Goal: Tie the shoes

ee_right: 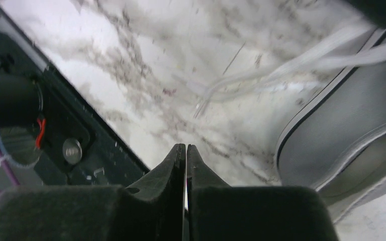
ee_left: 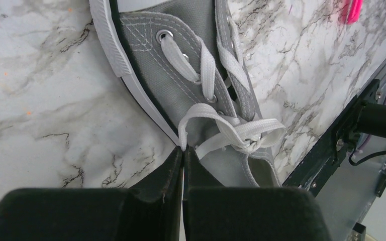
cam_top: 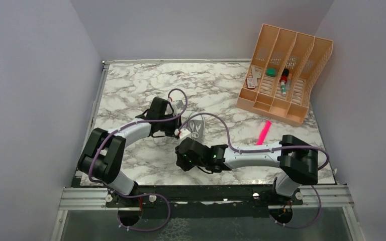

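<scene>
while the left gripper [ee_left: 183, 149] is closed tight, it pinches a loop of white lace [ee_left: 201, 109] right at its tips, just beside the sole rim of the shoe [ee_left: 151, 45]. the grey sneaker lies mid-way across the marble table [ee_left: 45, 100], between the two grippers, its lacing crossed and partly looped. the right gripper [ee_right: 186, 148] is closed too, with nothing between its fingers — the loose lace ends [ee_right: 241, 75] lie on the marble ahead of it, apart from its tips, and the shoe's heel lies to one side. further right lies a pink object [cam_top: 265, 132], then a peach organizer [cam_top: 309, 47] in the far corner.
</scene>
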Tool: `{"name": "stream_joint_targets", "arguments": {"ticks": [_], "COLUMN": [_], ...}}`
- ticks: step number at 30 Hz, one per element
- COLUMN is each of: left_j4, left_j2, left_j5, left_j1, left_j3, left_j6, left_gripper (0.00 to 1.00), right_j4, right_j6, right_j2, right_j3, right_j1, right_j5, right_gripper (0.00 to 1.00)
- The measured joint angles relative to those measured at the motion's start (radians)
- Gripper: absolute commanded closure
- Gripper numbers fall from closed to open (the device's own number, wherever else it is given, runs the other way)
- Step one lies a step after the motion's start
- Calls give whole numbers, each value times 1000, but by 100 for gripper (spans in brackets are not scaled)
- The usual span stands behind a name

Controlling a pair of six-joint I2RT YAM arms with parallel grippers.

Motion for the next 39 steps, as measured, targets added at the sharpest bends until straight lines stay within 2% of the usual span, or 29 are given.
{"name": "stream_joint_targets", "arguments": {"ticks": [3, 9, 13, 17, 25, 31, 36, 39], "left_j4": [-17, -30, -31, -31, -32, -45, -56, -56], "left_j2": [4, 3, 3, 3, 3, 3, 3, 3], "left_j5": [0, 0, 2, 5, 12, 13, 9, 9], "left_j1": [0, 0, 0, 0, 0, 0, 8, 10], "left_j3": [23, 32, 32, 33, 33, 33, 33, 33], "left_j6": [11, 28, 32, 32, 36, 48, 59, 58], "left_gripper": [96, 96, 96, 96, 96, 96, 96, 96], "right_j4": [-32, -31, -42, -132, -258, -271, -295, -334], "right_j6": [43, 114, 154, 224, 275, 275, 272, 270], "right_j2": [14, 73, 177, 262, 313, 331, 373, 389], "right_j3": [63, 158, 228, 295, 342, 345, 392, 418], "right_j1": [1, 5, 21, 34, 40, 51, 54, 54], "right_j5": [78, 146, 168, 221, 296, 330, 380, 402], "right_gripper": [70, 64, 64, 64, 63, 64, 69, 77]}}
